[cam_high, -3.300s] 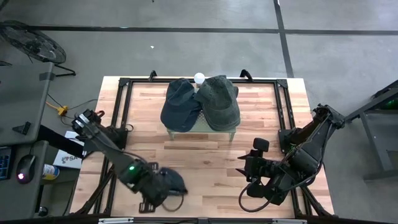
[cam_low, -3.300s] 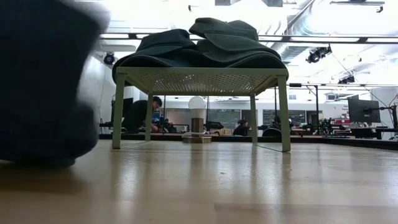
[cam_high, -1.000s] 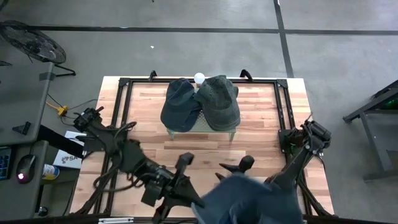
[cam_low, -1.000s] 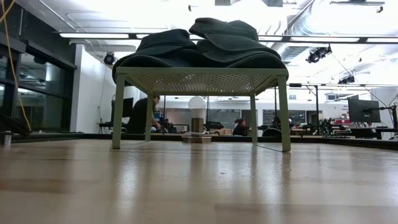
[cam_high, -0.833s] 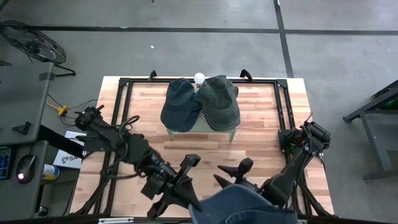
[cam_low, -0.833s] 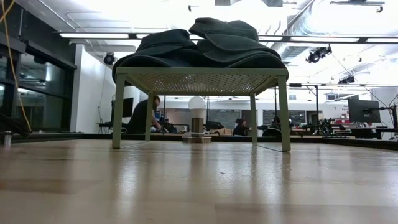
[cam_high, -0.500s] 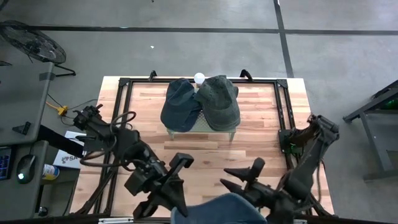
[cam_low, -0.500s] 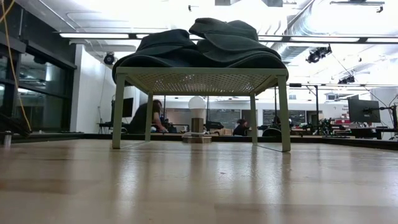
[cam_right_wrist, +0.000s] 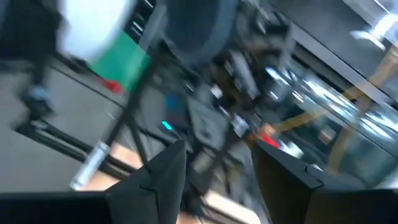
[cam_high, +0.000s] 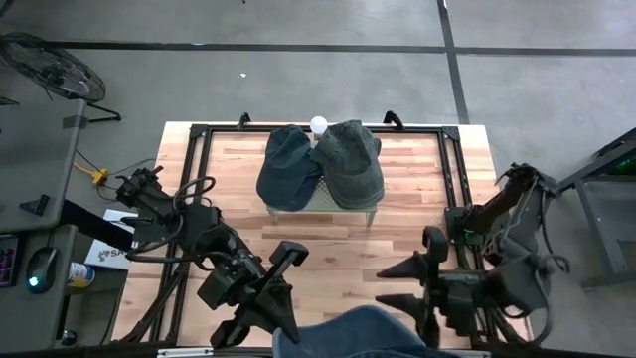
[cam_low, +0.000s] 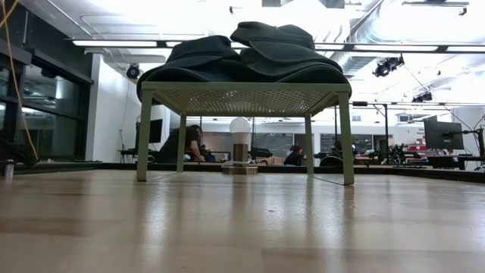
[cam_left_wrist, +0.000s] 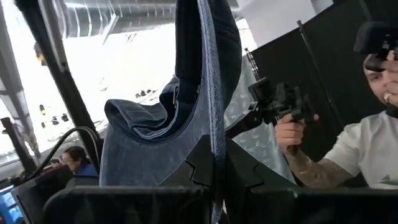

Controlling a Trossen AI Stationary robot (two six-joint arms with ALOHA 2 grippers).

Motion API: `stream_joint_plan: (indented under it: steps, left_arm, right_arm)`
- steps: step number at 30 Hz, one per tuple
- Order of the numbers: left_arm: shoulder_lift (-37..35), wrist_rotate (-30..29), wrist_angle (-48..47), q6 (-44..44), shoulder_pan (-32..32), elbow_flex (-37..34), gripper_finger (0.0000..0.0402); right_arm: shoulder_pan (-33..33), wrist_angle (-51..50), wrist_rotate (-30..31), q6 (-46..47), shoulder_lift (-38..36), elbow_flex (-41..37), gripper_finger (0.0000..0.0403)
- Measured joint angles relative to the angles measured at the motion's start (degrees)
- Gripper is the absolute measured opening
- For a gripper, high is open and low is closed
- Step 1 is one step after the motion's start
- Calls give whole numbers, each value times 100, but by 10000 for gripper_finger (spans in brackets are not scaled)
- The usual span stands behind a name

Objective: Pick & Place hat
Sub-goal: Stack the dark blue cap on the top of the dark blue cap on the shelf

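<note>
A blue denim hat is held up over the table's near edge by my left gripper, which is shut on it. In the left wrist view the hat stands just ahead of the shut fingers. My right gripper is open, right of the hat and apart from it; nothing lies between its fingers. A dark blue hat and a grey-green hat lie side by side on a small green mesh stand at the table's far middle. My left gripper pinches a thin edge of the denim hat between its two fingers; whether that edge is brim or crown rim, I cannot tell. The hat is lifted clear of the table, its hollow crown bulging out to one side of the fingers.
A white ball-shaped lamp stands behind the stand. Black frame rails run along the table's left and right sides. A person holding a device is beyond the table. Bare wood lies between the stand and the grippers.
My right gripper has drawn away from the denim hat toward the table's right and turned. The hat, still lifted clear in my left gripper, has shifted left and toward the near edge. My left gripper has swung slightly toward the near edge.
</note>
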Motion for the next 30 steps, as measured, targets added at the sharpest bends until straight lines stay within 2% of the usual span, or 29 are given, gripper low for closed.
stream_joint_plan:
  steps: [2, 7, 14, 23, 30]
  left_arm:
    - [-11, -83, 7, 0, 2, 2, 5]
    - [-7, -130, -13, 0, 4, 0, 5]
    - [-7, -228, -70, 19, 4, 0, 5]
    - [-7, -446, -164, 20, 4, 0, 5]
    - [-4, -824, -257, 90, 3, 0, 5]
  right_arm:
    - [0, 136, -403, -128, -55, 0, 177]
    - [-30, 479, -532, -634, -67, 0, 177]
    - [-254, 944, -1217, -1056, -69, 0, 177]
    - [-545, 996, -2389, -852, -69, 0, 177]
    - [-573, 1039, -2827, -759, -69, 0, 176]
